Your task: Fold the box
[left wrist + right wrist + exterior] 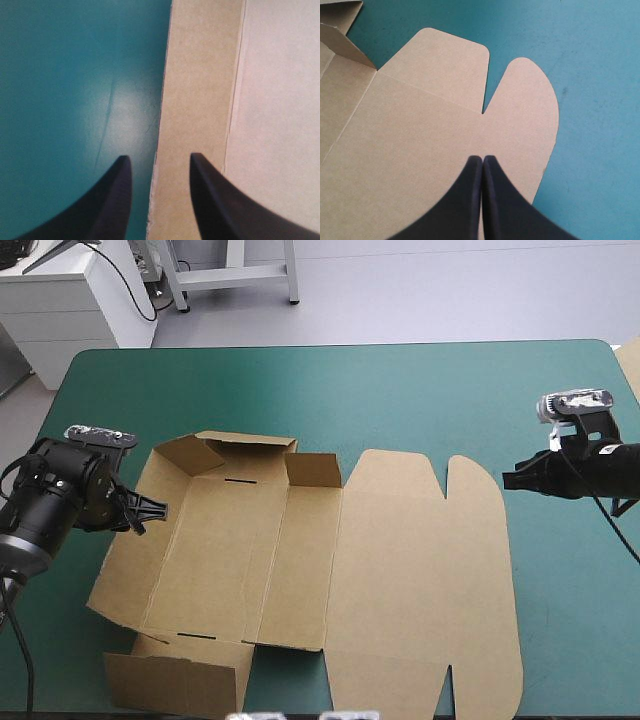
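The brown box lies in the middle of the table as a half-raised tray with its lid flat to the right. Its far wall stands with its corner flaps turned in, and the near wall is partly raised. My left gripper is at the tray's left wall. In the left wrist view it is open, with that wall's edge running between the fingers. My right gripper is shut, its tip over the lid's right edge near the rounded flaps.
The teal-green cover shows in a wide strip between the box and the table's far edge. A pale piece of board pokes in at the table's far right corner. The box's near edge lies close to the table's front edge.
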